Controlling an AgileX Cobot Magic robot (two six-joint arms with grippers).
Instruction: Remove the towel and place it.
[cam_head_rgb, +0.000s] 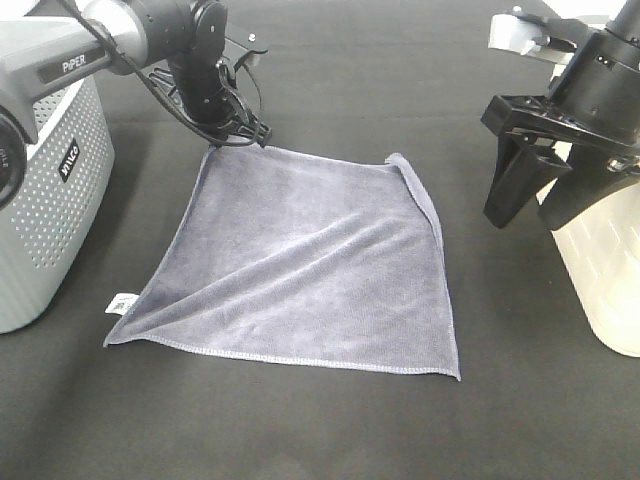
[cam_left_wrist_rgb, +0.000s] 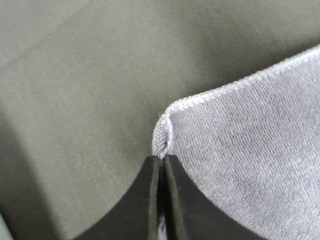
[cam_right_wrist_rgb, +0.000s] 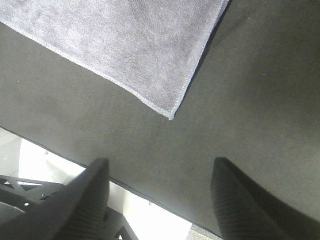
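The grey-lavender towel lies spread almost flat on the black table, with a small white tag at its near left corner. My left gripper is at the towel's far left corner. In the left wrist view its jaws are shut on the hemmed corner of the towel, pinched at the left gripper. My right gripper hangs open above the table, to the right of the towel and apart from it. The right wrist view shows the open right gripper and one towel corner.
A grey perforated basket stands at the left edge of the table. A white container stands at the right edge, just behind my right gripper. The table's front edge shows in the right wrist view.
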